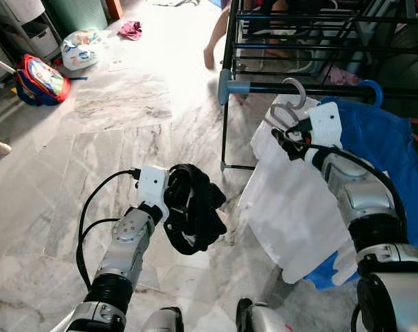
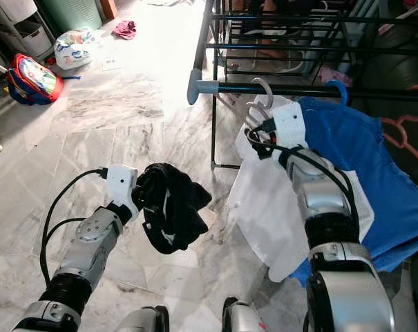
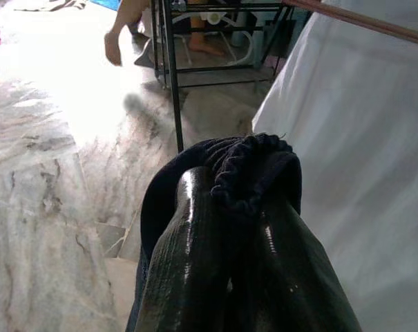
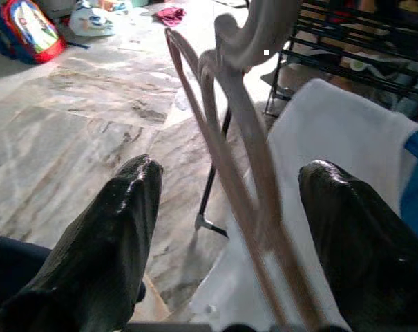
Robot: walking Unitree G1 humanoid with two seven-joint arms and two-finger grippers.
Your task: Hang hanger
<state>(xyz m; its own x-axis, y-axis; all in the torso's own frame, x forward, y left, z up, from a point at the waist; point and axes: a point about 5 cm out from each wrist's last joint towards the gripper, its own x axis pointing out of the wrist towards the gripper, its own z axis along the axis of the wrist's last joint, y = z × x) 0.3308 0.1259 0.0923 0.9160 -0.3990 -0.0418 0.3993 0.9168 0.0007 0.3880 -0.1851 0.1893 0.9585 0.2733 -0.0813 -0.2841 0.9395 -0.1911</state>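
At rack rail: hanger (image 2: 258, 104), hook over the black bar (image 2: 319, 90), carrying no garment.
Right gripper (image 2: 258, 138): fingers spread wide either side of hanger.
Left gripper (image 2: 148, 197): closed on black garment (image 2: 171, 211).

- I can read no text, label, brand, number or sign on anything in front of me.
- The red and blue printed backpack (image 1: 40, 78) lying on the marble floor carries a colourful picture, but I can make out no letters on it.
- The white printed plastic bag (image 1: 81, 48) beyond it is too blurred to read.
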